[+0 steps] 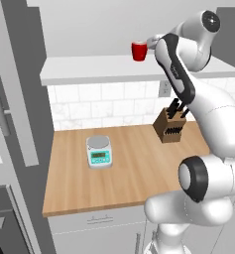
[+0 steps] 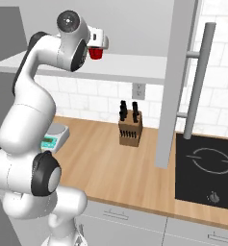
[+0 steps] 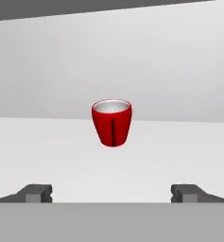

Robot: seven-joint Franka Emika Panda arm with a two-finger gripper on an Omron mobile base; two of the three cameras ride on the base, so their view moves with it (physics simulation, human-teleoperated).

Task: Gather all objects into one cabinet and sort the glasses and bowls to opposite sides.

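A small bright red cup (image 3: 112,123) stands upright on the white shelf (image 1: 89,69) of the cabinet, whose tall grey door (image 2: 178,81) with a bar handle (image 2: 198,81) hangs open at the right. A dark vertical stripe runs down the front of the cup, and its inside is pale. My gripper (image 3: 112,193) is open and level with the cup, a short way in front of it, with nothing between its fingers. In the base views the cup (image 1: 139,51) (image 2: 97,53) sits right beside my hand. The bowl and the other glasses are out of view.
Below the shelf lies a wooden counter (image 1: 134,168) with a kitchen scale (image 1: 99,151) and a knife block (image 1: 171,126). A black cooktop (image 2: 207,168) lies at the right end. Another grey door (image 1: 20,84) stands at the left.
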